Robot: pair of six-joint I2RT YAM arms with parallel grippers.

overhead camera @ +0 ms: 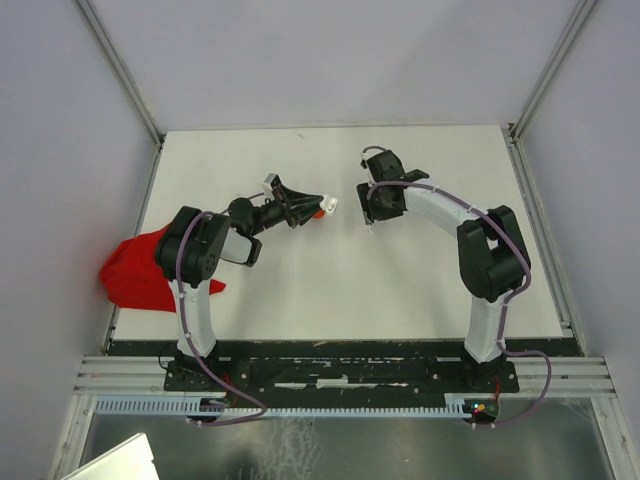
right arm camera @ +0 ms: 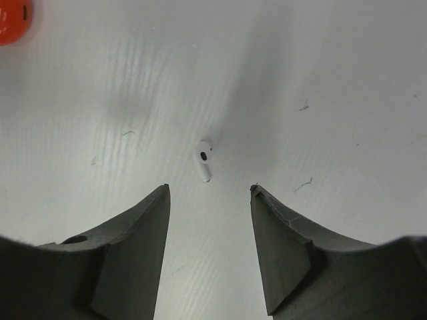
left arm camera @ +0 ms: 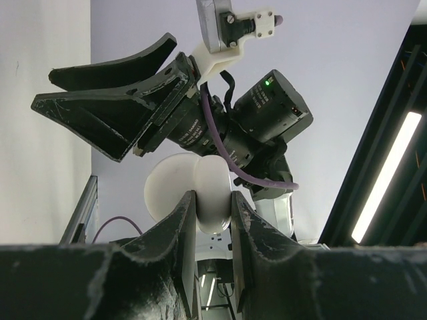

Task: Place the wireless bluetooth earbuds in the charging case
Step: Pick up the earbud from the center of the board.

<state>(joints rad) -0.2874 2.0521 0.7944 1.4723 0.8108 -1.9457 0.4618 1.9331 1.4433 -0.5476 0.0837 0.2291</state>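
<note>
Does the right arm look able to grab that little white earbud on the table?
Probably yes: the right hand hangs open, aimed straight at the white earbud, with nothing between them.

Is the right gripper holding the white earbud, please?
No, the white earbud lies on the table, just ahead of the open right gripper and untouched.

And we're looking down on a white tabletop (overhead camera: 330, 290), matte and evenly lit, boxed in by pale lilac-grey walls: back wall (overhead camera: 330, 60), left wall (overhead camera: 50, 150), right wall (overhead camera: 600, 150). Silver frame posts climb from both far corners (overhead camera: 120, 70) (overhead camera: 548, 65). A black strip (overhead camera: 340, 350) lines the near edge, aluminium rails (overhead camera: 340, 385) just below it. A red cloth (overhead camera: 135, 275) spills over the left edge. In the left wrist view, a bright light bar (left arm camera: 387, 177) glows against dark framing.
</note>
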